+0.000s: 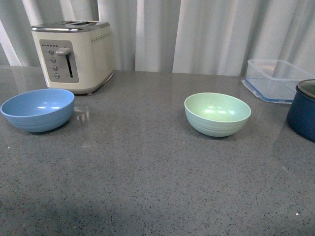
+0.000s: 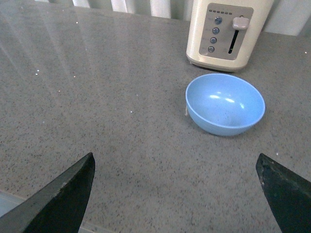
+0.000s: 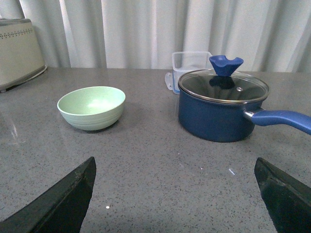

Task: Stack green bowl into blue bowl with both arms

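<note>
- At left, front view: blue bowl [image 1: 38,109], upright on the bench [image 1: 147,177].
- Right of centre: green bowl [image 1: 217,113], well apart.
- Left end effector [image 2: 175,160], right end effector [image 3: 175,162]: wide, empty.

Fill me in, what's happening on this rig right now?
Nothing is grasped yet. The left pincer hangs open above the counter, facing the empty blue bowl that sits in front of the toaster. The right pincer is open too, facing the empty green bowl, with a lidded navy pot and a clear container further right. The bowls stand well apart, so stacking has not started.
</note>
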Controlling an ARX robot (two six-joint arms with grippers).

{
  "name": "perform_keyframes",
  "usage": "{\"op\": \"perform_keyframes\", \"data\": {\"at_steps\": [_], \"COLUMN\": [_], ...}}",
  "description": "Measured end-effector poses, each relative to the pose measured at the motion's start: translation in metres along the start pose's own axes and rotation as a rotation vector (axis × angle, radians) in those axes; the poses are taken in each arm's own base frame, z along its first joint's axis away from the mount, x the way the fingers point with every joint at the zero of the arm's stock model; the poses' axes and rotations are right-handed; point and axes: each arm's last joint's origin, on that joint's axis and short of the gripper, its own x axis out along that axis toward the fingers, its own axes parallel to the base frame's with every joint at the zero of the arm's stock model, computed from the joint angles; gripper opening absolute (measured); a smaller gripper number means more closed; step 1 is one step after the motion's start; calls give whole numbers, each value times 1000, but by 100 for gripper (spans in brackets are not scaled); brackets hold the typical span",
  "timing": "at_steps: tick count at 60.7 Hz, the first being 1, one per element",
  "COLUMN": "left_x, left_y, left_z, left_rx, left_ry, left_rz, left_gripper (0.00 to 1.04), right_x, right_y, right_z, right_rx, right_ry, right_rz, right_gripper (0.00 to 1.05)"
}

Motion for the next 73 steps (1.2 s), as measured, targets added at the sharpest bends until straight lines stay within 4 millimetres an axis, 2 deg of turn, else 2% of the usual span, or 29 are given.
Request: {"op": "perform_keyframes", "data": {"at_steps": [7,12,16,21,29,33,42,54,70,73], "left_x": [34,55,83,125,167,181,206,229,236,237], "left_y": [-2,-5,-8,-12,-19,-24,-33,-42,-45,-45], "left_z": [31,42,49,50,43,37,20,1,-6,-7], "left_rx": [-65,-86,-124,-169,-181,-182,-168,-156,-144,-139], "left_ry": [59,115,201,313,394,423,482,557,578,583], "left_rz": [-5,-3,6,5,33,41,58,86,96,95], "left_gripper": [98,98,98,98,98,98,98,98,98,94], "right_x": [0,0,0,0,0,0,0,0,0,0], "right_y": [0,0,0,0,0,0,0,0,0,0], "right_z": [0,0,0,0,0,0,0,0,0,0], "right_rx": [0,0,0,0,0,0,0,0,0,0], "right_ry": [0,0,0,0,0,0,0,0,0,0], "right_rz": [0,0,0,0,0,0,0,0,0,0], "right_gripper": [95,95,95,95,95,95,95,95,95,95]}}
